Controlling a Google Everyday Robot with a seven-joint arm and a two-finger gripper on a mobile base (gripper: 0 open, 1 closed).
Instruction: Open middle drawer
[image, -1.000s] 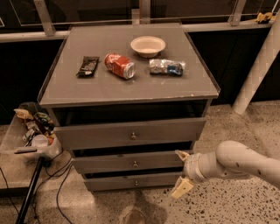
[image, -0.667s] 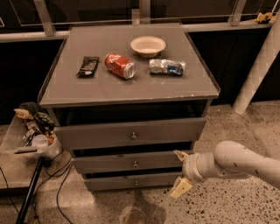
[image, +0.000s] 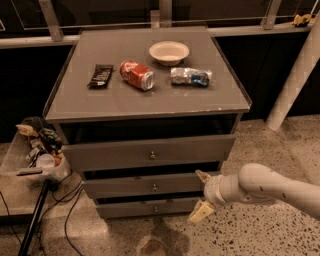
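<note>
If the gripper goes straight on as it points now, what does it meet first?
Probably the right end of the middle drawer; the open gripper beside it points there, but depth is unclear.

Speckled stone floor (image: 260, 235), dark wall (image: 25, 80) with metal rail (image: 30, 42) behind, white pillar (image: 295, 75) at right, grey worktop (image: 150, 102), dim light, gripper (image: 201, 195) low above the floor, right.

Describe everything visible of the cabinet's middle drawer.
The grey wooden middle drawer shows a flat front of medium height with a small round metal knob at centre. It sits between a taller drawer front above and a thinner front below, not pulled out; no inside shows. The cream two-finger gripper hangs open at its right end, away from the knob.
</note>
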